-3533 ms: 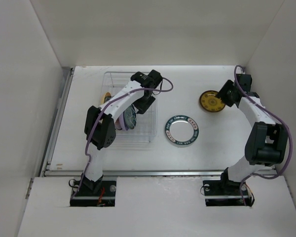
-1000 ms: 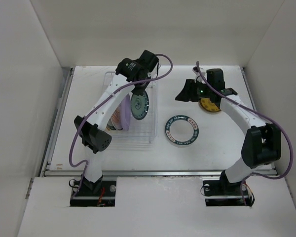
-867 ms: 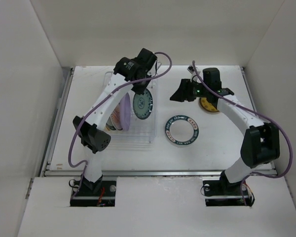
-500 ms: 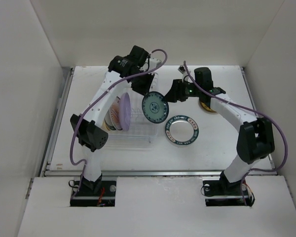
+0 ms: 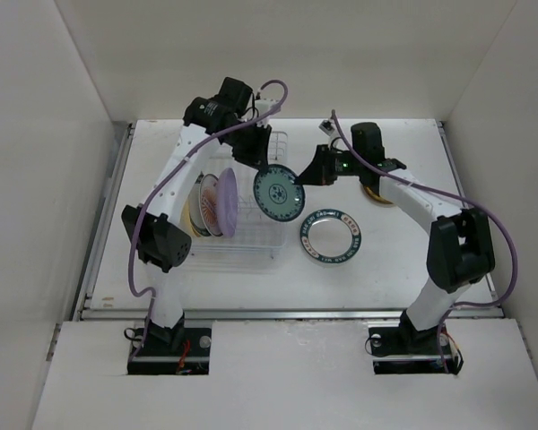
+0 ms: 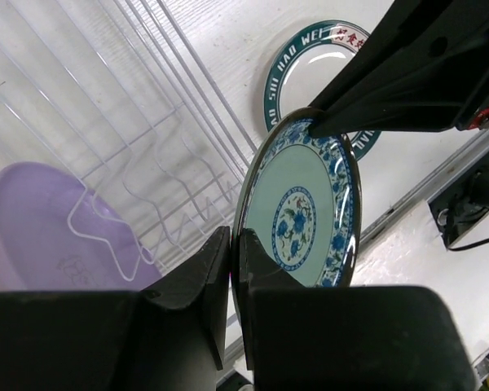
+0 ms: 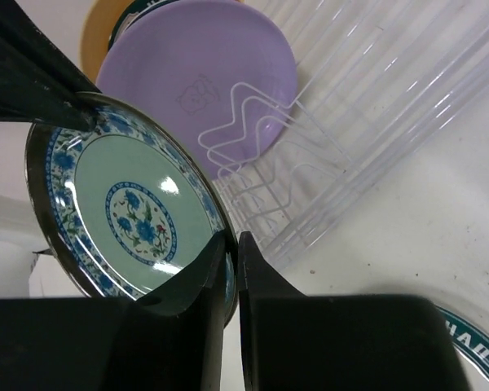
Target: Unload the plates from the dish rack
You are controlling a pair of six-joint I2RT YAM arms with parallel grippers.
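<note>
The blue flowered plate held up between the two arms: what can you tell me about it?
The blue flowered plate is small, round and glossy like glazed ceramic: pale green centre with a blue flower medallion, blue floral border, dark edge. It hangs tilted in the air just off the right side of the dish rack, touching neither rack nor table. The left gripper pinches one edge, the right gripper the opposite edge.
</note>
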